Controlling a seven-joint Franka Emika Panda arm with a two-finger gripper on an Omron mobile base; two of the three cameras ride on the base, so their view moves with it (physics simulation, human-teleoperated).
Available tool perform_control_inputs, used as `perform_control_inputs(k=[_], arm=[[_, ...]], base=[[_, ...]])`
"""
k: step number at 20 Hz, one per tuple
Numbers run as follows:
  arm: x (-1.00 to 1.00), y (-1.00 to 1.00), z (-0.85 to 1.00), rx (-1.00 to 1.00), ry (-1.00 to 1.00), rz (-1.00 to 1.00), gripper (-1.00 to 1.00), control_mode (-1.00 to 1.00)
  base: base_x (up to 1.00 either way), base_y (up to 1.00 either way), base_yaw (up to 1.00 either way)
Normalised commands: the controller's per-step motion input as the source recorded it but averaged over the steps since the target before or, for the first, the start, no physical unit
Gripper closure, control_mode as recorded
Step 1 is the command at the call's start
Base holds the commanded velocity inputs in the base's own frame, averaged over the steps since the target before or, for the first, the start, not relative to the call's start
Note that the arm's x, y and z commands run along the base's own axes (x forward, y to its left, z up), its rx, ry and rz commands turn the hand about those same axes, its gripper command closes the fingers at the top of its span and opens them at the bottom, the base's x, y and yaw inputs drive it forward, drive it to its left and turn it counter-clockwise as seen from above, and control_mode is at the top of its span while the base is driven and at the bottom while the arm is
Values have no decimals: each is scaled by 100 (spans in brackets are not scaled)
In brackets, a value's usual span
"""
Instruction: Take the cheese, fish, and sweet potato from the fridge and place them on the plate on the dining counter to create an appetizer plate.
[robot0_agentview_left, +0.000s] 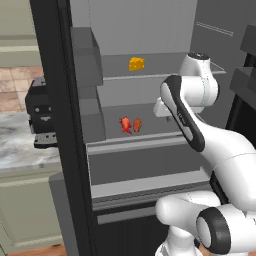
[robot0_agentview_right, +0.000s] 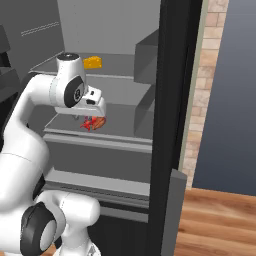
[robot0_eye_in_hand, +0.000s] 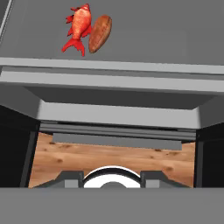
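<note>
**Handling notes: three foods on the fridge shelves**

The fridge (robot0_agentview_left: 150, 165) stands open in front of the arm. The cheese (robot0_agentview_left: 137, 63) sits alone on the upper shelf, toward the far wall. The fish (robot0_agentview_left: 125, 124) and the sweet potato (robot0_agentview_left: 137, 124) lie side by side on the shelf below, touching or nearly so, with the fish on the left as the left base view shows them. The gripper (robot0_agentview_right: 89, 118) hangs out in front of this lower shelf and higher up, well short of the pair; nothing is held. Its fingers are spread, as the hand view shows.

Judged handling properties:

- Fish: slim, probably light. Grip across the middle of the body, not the forked tail (a thin tail offers little contact and may slip).
- Sweet potato: firm, smooth, rounded; likely to roll. Grip across the thickest part, away from the tapered ends.
- Cheese: a stiff wedge. Grip on its two flat sides.

Because the fish and sweet potato lie so close, a finger lowered between them may push the neighbour aside. Approach from the outer side where possible.
</note>
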Motion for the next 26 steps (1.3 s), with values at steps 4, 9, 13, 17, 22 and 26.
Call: perform_control_inputs(k=[4,9,13,17,22,26], arm=[[0,0,-12,0,0,0,-100,-100],[-6,5,-32,0,-3,0,-100,-100],[0,22,-11,0,-8,0,-100,-100],[-2,41,-5,0,-6,0,-100,-100],[1,30,-28,2,-6,-3,-100,-100],[2,16,-30,8,-9,-6,-100,-100]], base=[[0,0,0],[0,0,0],[0,0,0],[0,0,0],[0,0,0],[0,0,0]])
